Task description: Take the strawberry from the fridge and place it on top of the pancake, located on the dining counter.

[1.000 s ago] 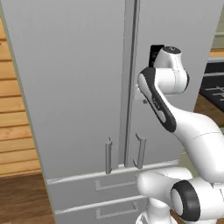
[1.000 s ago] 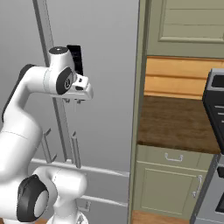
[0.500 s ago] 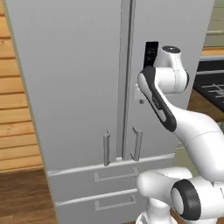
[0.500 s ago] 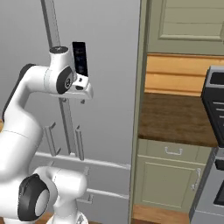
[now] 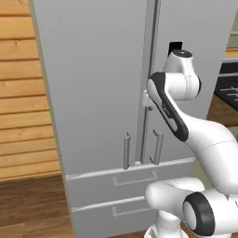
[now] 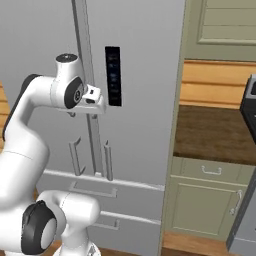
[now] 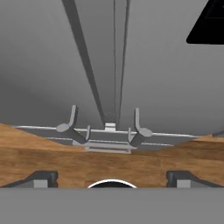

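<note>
The tall light-grey fridge (image 5: 93,83) (image 6: 145,75) stands right in front of me with both doors shut, so the strawberry is hidden. Its two vertical bar handles (image 5: 126,151) (image 6: 107,160) hang low beside the centre seam, above two drawers. In the hand view my gripper (image 7: 111,178) is open, its dark fingertips (image 7: 43,177) far apart with nothing between them, and it looks down along the fridge (image 7: 166,87) seam toward the handles (image 7: 70,124). My hand (image 6: 95,97) hovers close to the seam at mid height. The pancake and the dining counter are out of view.
A wood-panel wall (image 5: 18,93) runs left of the fridge. To its right are olive-green cabinets (image 6: 210,200) with a dark wooden top (image 6: 215,135), and a dark stove edge (image 6: 250,100). A black display panel (image 6: 113,75) sits on the right door. The floor (image 5: 28,204) is wooden.
The whole picture has slid rightwards in both base views, so the base has moved in front of the fridge. The arm holds much the same pose near the door seam.
</note>
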